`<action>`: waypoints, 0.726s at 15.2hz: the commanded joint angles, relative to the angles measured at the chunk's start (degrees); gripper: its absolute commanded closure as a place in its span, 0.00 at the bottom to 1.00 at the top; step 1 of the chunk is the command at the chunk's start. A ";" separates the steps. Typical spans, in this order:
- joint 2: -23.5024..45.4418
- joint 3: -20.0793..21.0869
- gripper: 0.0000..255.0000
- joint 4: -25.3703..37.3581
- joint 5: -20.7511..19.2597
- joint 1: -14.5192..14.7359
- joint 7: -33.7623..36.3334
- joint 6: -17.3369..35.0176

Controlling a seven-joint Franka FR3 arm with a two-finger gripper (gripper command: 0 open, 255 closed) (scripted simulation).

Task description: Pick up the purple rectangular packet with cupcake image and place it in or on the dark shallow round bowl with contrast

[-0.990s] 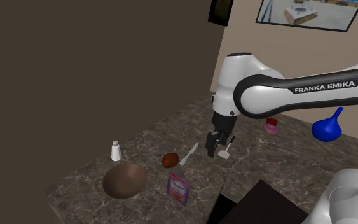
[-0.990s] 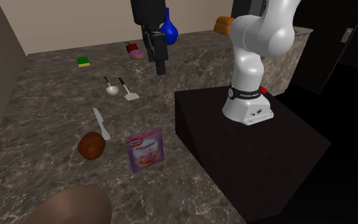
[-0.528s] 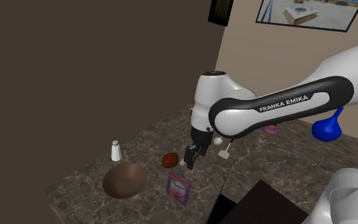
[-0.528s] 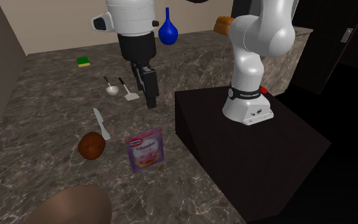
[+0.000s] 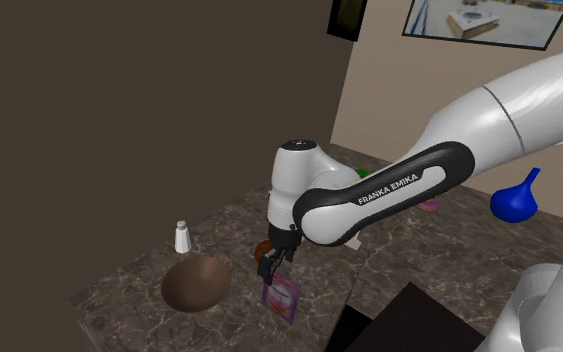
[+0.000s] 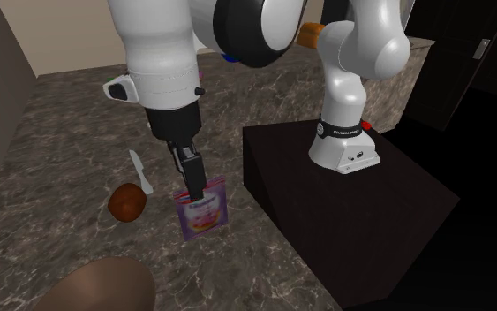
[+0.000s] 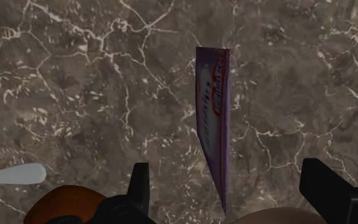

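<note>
The purple packet (image 5: 282, 299) with a cupcake picture (image 6: 203, 213) stands on the dark marble counter. In the wrist view I see the packet (image 7: 213, 114) edge-on. My gripper (image 5: 269, 268) hangs just over the packet's top edge (image 6: 192, 182). It is open (image 7: 231, 189). The fingers (image 7: 139, 183) stand wide apart with the packet in line between them and touching neither. The brown rounded bowl (image 5: 197, 282) sits beside the packet toward the shoulder view's left, and it lies at the second exterior view's bottom edge (image 6: 96, 287).
A small brown ball (image 6: 126, 202) and a white knife (image 6: 139, 170) lie close by the packet. A salt shaker (image 5: 181, 237) stands behind the bowl. A blue vase (image 5: 515, 200) is far back. The black stand (image 6: 343, 199) borders the counter.
The arm has swung from the back of the counter toward the packet and come down. The gripper now hangs right over the packet. Nothing on the counter has moved.
</note>
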 commanded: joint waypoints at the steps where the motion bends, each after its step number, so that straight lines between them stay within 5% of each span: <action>1: 1.88 0.18 0.00 -0.06 -0.76 0.17 0.75 1.94; 11: 4.57 0.05 0.00 -1.05 -2.05 0.25 1.67 5.49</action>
